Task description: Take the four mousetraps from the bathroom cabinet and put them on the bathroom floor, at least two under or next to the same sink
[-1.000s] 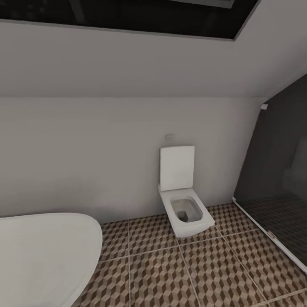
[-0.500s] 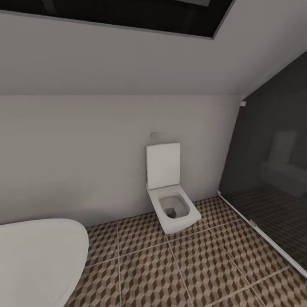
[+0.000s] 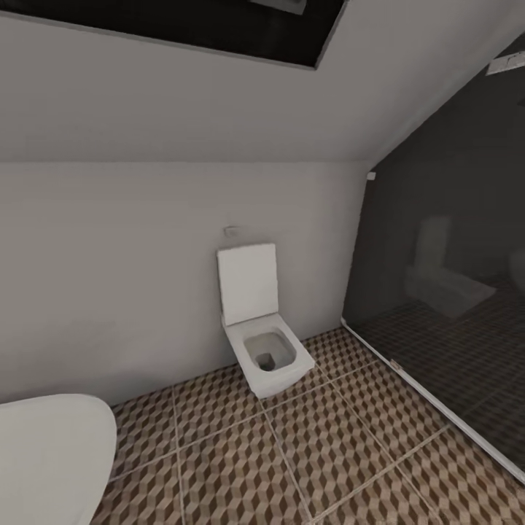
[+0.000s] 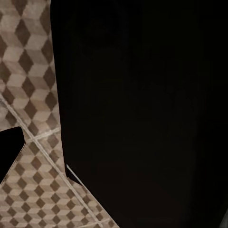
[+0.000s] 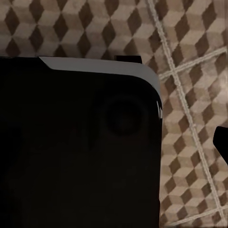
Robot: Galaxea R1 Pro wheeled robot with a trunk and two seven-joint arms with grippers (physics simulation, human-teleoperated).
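The bathroom floor (image 3: 306, 452) of cube-patterned brown, tan and cream tiles spreads across the lower part of the head view. The same tiles show in the left wrist view (image 4: 28, 95) and the right wrist view (image 5: 190, 71), beside a large black part of my own body (image 4: 142, 114) (image 5: 76, 152). The mousetraps, the cabinet and the sink are out of view.
A square white toilet (image 3: 266, 354) with its lid up stands against the grey back wall. The rim of the oval white bathtub (image 3: 51, 459) fills the lower left corner. A dark glass shower partition (image 3: 445, 306) with a white floor rail runs along the right.
The whole picture has shifted left, so my camera has turned right. More of the glass partition shows and less of the bathtub. Nothing in the room itself has moved.
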